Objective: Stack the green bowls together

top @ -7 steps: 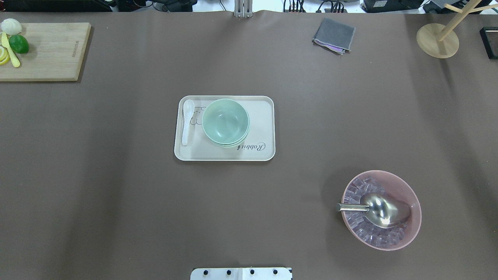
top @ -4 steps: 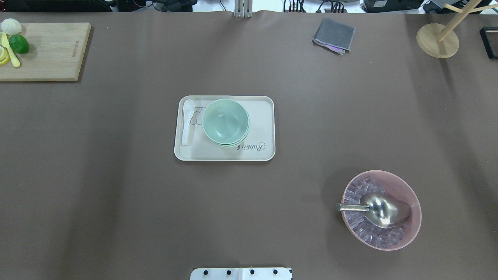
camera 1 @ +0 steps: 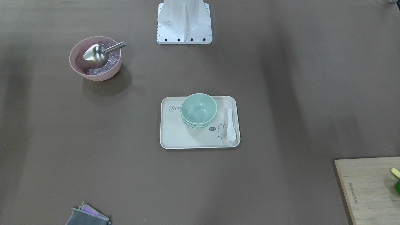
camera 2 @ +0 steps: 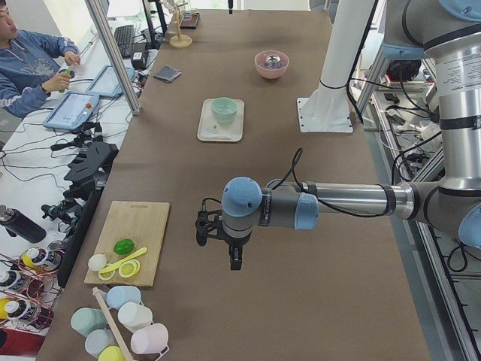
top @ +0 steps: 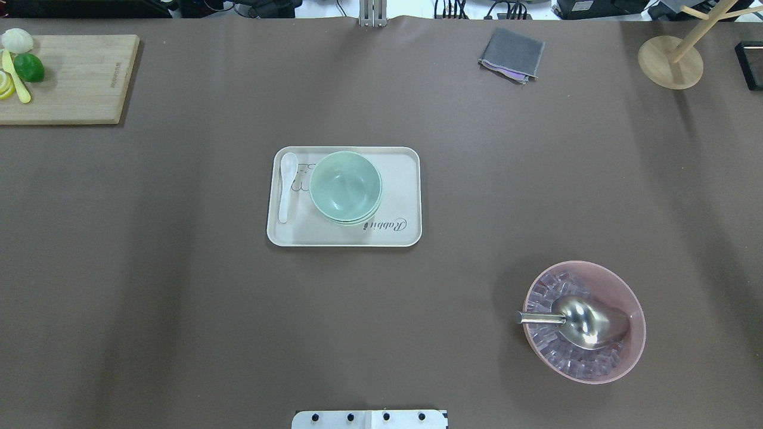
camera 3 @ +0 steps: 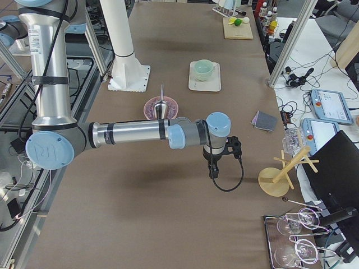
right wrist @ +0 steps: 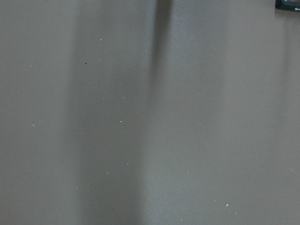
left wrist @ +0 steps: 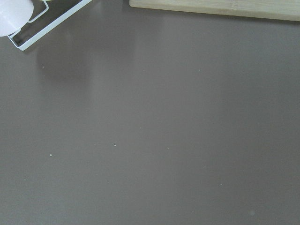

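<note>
The green bowls (top: 346, 186) sit nested in one stack on a cream tray (top: 400, 179) at the table's middle. The stack also shows in the front view (camera 1: 198, 109), the left side view (camera 2: 223, 110) and the right side view (camera 3: 203, 69). My left gripper (camera 2: 235, 259) shows only in the left side view, pointing down near the cutting board, far from the tray. My right gripper (camera 3: 213, 171) shows only in the right side view, high over bare table, far from the tray. I cannot tell if either is open or shut. Both wrist views show mostly table.
A white spoon (top: 287, 186) lies on the tray beside the stack. A pink bowl (top: 635, 310) with ice and a metal scoop (top: 587, 322) stands front right. A cutting board (top: 77, 77) with fruit, a grey cloth (top: 511, 55) and a wooden stand (top: 670, 62) lie along the far edge.
</note>
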`<state>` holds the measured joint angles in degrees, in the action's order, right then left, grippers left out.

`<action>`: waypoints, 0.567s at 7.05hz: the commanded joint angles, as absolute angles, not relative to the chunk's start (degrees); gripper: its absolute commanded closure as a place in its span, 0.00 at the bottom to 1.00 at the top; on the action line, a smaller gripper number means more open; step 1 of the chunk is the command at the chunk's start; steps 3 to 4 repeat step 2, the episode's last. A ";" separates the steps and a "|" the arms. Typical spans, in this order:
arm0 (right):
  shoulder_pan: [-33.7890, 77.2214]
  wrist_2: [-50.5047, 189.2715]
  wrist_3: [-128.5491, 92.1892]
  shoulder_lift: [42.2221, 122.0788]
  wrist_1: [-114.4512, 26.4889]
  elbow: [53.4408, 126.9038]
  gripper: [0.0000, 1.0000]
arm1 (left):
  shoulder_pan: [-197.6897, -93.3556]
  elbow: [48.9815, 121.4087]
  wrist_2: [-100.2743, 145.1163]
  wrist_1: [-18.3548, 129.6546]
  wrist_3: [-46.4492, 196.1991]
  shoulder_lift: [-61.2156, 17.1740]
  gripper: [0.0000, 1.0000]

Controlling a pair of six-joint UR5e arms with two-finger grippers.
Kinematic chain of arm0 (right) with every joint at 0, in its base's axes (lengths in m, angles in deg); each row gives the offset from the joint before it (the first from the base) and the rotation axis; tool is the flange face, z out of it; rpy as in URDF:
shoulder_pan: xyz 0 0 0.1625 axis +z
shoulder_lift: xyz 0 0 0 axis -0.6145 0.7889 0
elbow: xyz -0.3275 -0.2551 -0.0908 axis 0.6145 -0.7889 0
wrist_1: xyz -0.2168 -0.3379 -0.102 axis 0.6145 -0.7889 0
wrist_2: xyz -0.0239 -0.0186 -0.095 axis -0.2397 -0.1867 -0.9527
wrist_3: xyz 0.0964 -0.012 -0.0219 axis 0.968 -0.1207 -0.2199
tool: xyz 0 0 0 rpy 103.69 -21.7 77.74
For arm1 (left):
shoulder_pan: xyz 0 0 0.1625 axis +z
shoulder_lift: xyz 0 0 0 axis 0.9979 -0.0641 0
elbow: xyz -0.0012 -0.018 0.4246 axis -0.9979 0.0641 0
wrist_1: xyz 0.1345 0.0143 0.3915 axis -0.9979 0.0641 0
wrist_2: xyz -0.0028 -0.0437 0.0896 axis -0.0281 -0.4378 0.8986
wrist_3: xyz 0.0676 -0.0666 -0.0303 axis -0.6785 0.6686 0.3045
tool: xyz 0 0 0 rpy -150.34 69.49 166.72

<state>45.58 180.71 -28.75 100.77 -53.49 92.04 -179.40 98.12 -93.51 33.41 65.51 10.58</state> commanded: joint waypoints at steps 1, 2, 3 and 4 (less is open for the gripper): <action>45.75 180.75 -25.10 100.93 -53.54 91.93 0.00 | -179.40 98.11 -93.51 33.41 65.51 10.58 0.02; 46.19 180.75 -25.10 101.02 -53.54 92.01 0.00 | -179.40 98.11 -93.51 33.41 65.51 10.58 0.01; 46.19 180.75 -25.10 101.02 -53.54 92.01 0.00 | -179.40 98.11 -93.51 33.41 65.51 10.58 0.01; 46.19 180.75 -25.10 101.02 -53.54 92.01 0.00 | -179.40 98.11 -93.51 33.41 65.51 10.58 0.01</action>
